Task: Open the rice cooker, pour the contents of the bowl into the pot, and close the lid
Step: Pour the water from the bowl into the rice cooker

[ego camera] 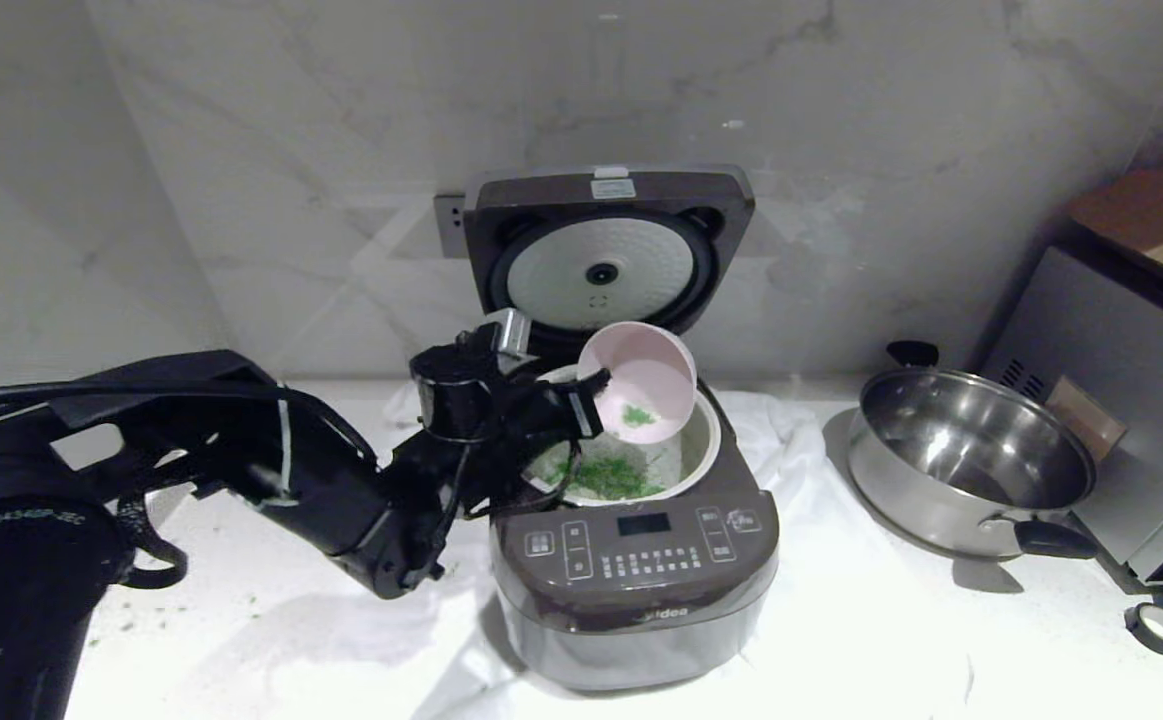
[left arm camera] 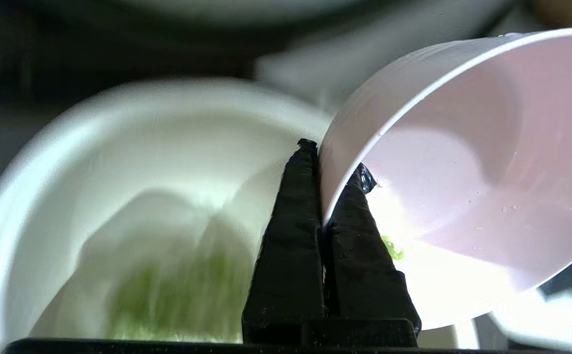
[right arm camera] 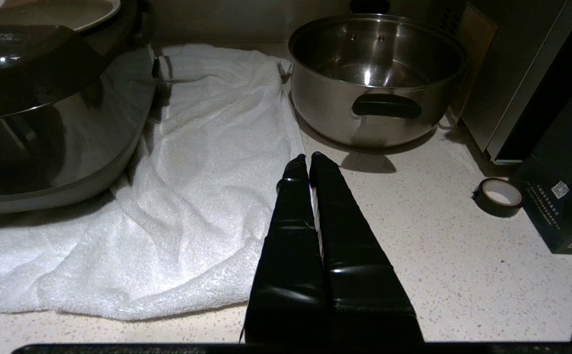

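Fingers of the left gripper (left arm camera: 332, 196) pinch the rim of the bowl (ego camera: 638, 382) between them, one inside and one outside the wall, pressed tight on it. At the centre of the head view the bowl hangs tipped steeply, its mouth facing down and forward over the pot (ego camera: 703, 445). A small clump of the contents (ego camera: 638, 415) clings inside near the lower lip, while a larger green heap lies on the pot's floor. The pot sits in the rice cooker (ego camera: 636, 560), lower centre of the frame, on a white towel (ego camera: 821, 500). The lid (ego camera: 606, 250) stands upright behind it, its pale inner plate facing forward.

Judged from this, opening is done and pouring is mostly done; the last bits need shaking out, then the bowl must be set down and the lid closed.

The right gripper (right arm camera: 307, 164) rests with its fingers pressed together and nothing between them, well above the counter (right arm camera: 438, 236), near a steel pan (right arm camera: 376, 73).
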You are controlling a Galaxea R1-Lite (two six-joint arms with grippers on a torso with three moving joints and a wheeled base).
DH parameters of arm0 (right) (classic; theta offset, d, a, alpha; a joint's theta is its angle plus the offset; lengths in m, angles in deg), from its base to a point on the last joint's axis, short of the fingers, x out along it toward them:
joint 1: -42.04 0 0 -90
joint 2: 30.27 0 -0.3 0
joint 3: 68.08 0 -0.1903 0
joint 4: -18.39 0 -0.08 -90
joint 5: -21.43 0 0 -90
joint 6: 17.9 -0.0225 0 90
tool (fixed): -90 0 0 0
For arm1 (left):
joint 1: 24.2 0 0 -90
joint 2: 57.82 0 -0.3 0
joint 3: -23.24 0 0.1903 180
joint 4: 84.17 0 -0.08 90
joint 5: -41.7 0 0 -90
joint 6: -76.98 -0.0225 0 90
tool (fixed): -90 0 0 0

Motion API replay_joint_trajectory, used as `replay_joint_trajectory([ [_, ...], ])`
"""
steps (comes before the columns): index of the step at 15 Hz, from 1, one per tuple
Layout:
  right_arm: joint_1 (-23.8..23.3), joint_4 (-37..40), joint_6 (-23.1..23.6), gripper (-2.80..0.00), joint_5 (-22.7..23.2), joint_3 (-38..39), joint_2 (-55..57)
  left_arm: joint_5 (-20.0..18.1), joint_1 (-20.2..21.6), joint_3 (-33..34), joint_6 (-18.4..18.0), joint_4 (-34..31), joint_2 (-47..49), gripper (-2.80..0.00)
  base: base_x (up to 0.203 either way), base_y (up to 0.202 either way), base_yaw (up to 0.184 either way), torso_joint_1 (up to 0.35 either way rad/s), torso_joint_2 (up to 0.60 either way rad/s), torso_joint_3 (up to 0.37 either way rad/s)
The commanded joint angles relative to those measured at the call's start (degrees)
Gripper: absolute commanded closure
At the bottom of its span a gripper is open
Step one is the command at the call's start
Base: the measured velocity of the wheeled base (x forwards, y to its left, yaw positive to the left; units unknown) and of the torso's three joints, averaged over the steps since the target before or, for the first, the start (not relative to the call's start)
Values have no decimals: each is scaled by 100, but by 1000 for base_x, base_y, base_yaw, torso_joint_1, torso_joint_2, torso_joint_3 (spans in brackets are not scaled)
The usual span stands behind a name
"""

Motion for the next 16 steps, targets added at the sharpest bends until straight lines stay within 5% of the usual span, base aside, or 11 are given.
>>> replay_joint_trajectory([
  [1, 0, 2, 1, 0, 0, 0, 0, -84, 14, 85, -69, -1417, -630, 0, 0, 0, 0, 0, 0, 0],
  [9, 0, 2, 1, 0, 0, 0, 0, -12, 413, -1338, -58, -3878, -1141, 0, 0, 0, 0, 0, 0, 0],
  [16, 0, 2, 1, 0, 0, 0, 0, 425, 939, -1526, -322, -6104, -2043, 0, 0, 0, 0, 0, 0, 0],
])
